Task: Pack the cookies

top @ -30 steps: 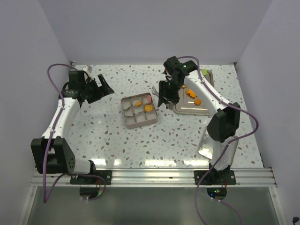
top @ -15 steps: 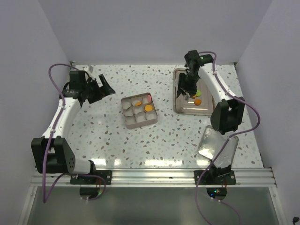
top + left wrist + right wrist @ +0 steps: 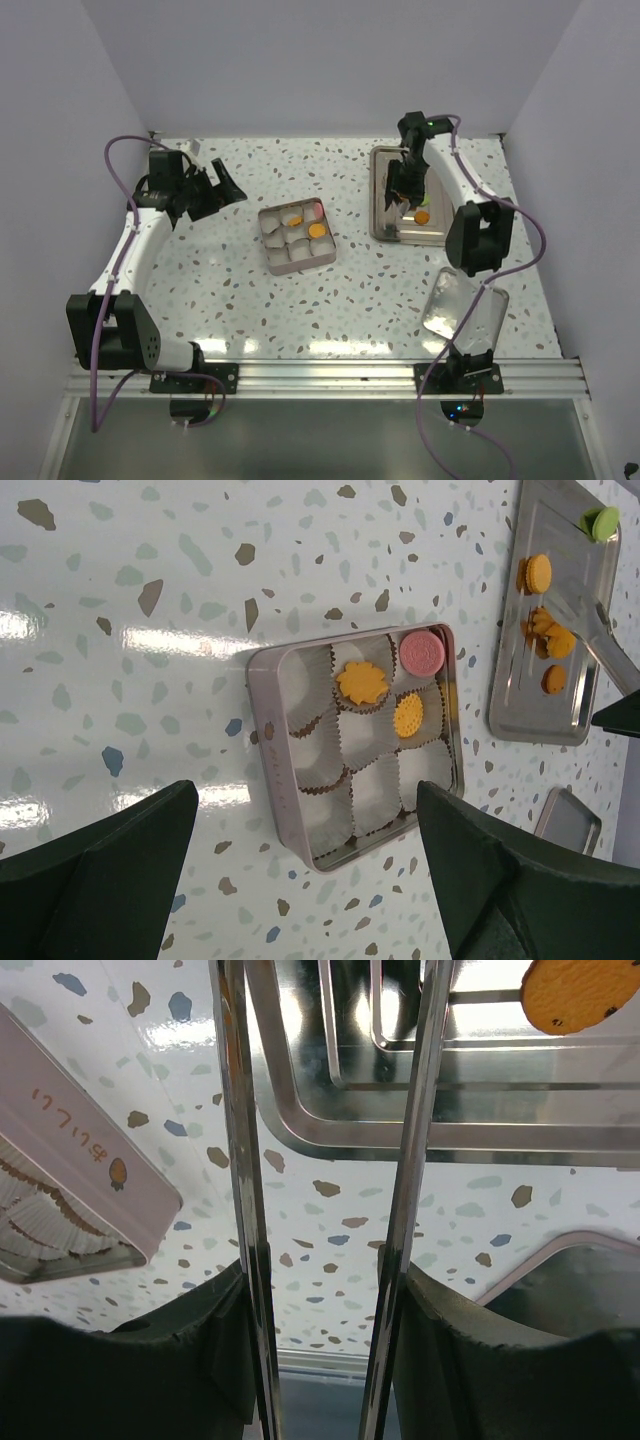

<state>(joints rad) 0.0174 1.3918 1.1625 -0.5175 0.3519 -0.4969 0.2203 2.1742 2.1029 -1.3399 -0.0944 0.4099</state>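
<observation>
The left gripper [image 3: 222, 188] hangs above the speckled white terrazzo table [image 3: 230, 290] with its dark fingers [image 3: 95, 870] spread wide and nothing between them. Directly below it, in the left wrist view, sits the square pale-pink metal tin [image 3: 355, 744] lined with white crinkled paper cups [image 3: 375, 790]; three small round cookies lie in those cups: a pink one [image 3: 421, 652] in the far corner, a scalloped orange one [image 3: 362, 683] beside it, and a yellow-orange one [image 3: 408, 716] just next to that. The right gripper [image 3: 403, 186] is lowered over the rectangular shiny steel tray [image 3: 384, 225], well to the right of the tin, and carries a pair of long metal tongs [image 3: 330, 1200], whose two thin blades stand apart with nothing seen between them. The remaining orange cookies [image 3: 548, 640] lie loose on the tray beneath this gripper, with a green cookie [image 3: 603, 523] at the tray's far corner. A smaller steel lid [image 3: 462, 305] lies nearer the right arm's base.
</observation>
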